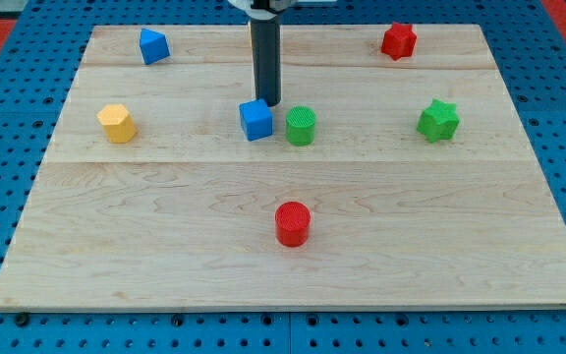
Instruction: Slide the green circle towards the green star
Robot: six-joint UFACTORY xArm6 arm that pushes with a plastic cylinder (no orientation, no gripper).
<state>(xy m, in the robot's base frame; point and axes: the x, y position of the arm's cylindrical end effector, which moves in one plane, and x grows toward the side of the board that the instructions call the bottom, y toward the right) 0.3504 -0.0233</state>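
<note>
The green circle [301,126] stands near the middle of the wooden board. The green star [438,120] sits well off to the view's right of it, at about the same height. My tip [267,102] is just above and left of the green circle, right behind the blue cube [256,119], which sits close against the circle's left side. Whether the tip touches the blue cube I cannot tell.
A red cylinder [292,223] stands below the green circle. A yellow hexagonal block [117,123] is at the left. A blue block [153,45] is at the top left, a red star-like block [398,40] at the top right. The board's edge [293,307] runs along the bottom.
</note>
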